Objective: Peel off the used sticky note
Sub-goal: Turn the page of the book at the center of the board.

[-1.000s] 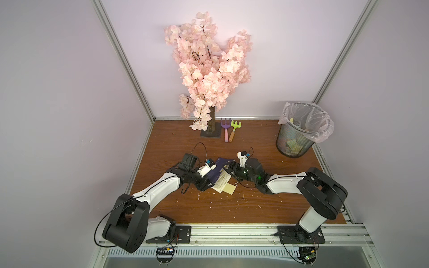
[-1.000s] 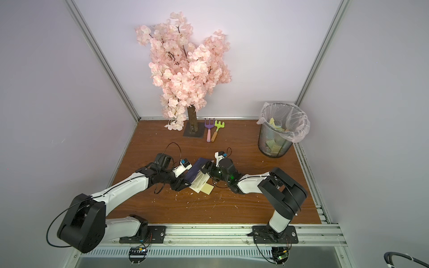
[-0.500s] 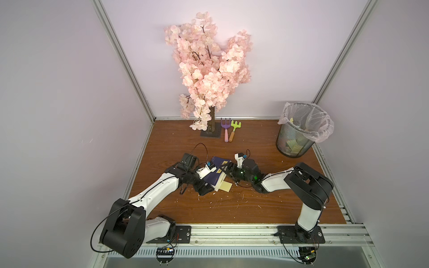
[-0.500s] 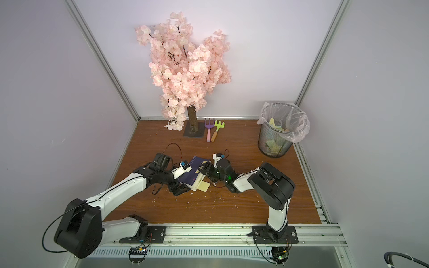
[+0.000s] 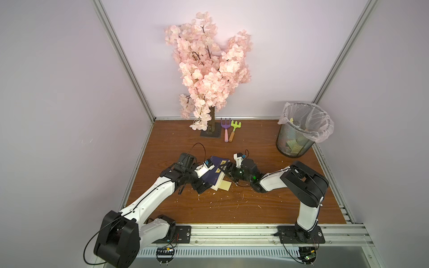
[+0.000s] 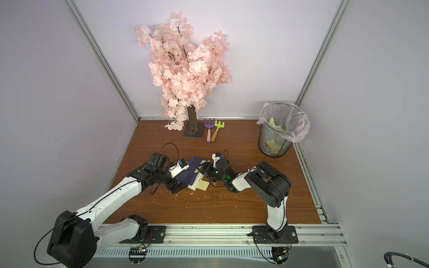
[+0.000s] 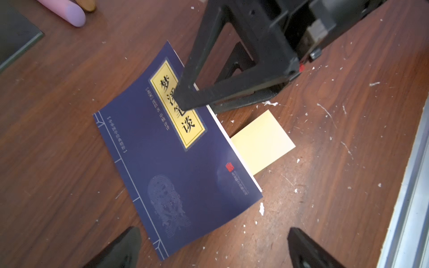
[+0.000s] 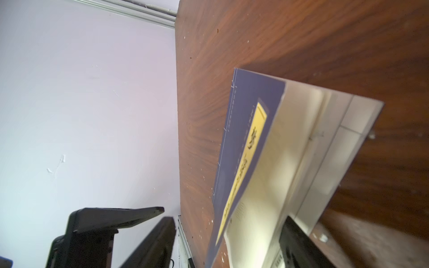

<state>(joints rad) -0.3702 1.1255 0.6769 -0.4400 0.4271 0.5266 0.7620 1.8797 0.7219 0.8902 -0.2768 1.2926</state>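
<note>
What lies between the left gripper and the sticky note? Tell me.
A corner of the book, shown in the left wrist view: it lies between the left gripper and the note poking from its edge.

Finding: you have moved the right gripper (image 7: 197, 103) leftward onto the book (image 7: 176, 162), with its elbow pulled in behind. Its jaws have narrowed slightly. Your left gripper (image 7: 213, 244) now stands wider.

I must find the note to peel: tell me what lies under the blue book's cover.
A yellow sticky note pokes out from beneath the edge of the blue cover, and white pages show where it is raised. The note's inner part, and which page holds it, are covered.
</note>
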